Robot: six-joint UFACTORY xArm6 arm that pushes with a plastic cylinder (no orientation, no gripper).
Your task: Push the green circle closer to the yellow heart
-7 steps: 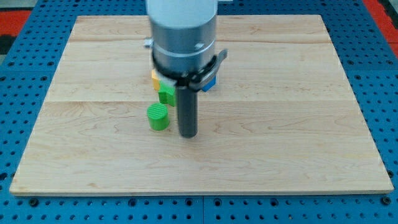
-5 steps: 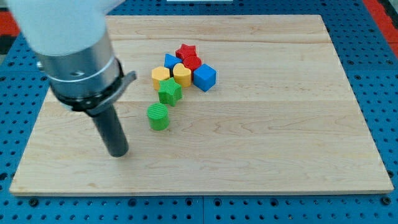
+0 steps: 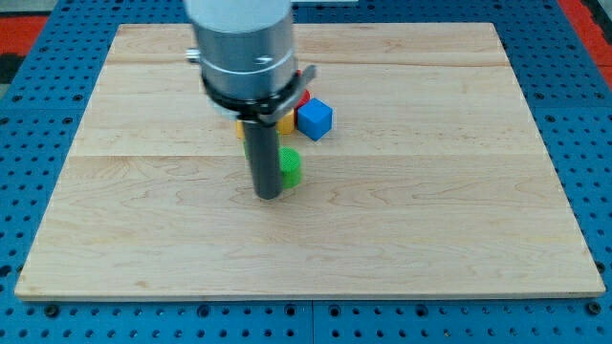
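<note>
Camera view: one wooden board [image 3: 459, 191] on a blue pegboard surface [image 3: 593, 115], seen from above and in front.
Landmark: blue cube [image 3: 315, 118], standing a little toward the view's top from the board's middle.
Arm: the grey cylinder and dark rod come down just to the view's left of the blue cube and hide most of the block cluster there.
My tip [image 3: 268, 196]: on the board, down and to the view's left of the blue cube; it has no jaws and holds nothing, only touching or nearly touching the block beside it.
Green circle [image 3: 290, 166]: below the blue cube and slightly to its left, pressed against the rod's right side, partly hidden.
Yellow heart [image 3: 284, 121]: only a yellow sliver shows, just left of the blue cube; its shape cannot be made out.
Red block [image 3: 304, 96]: a small red edge just above the blue cube's left corner, shape unclear.
</note>
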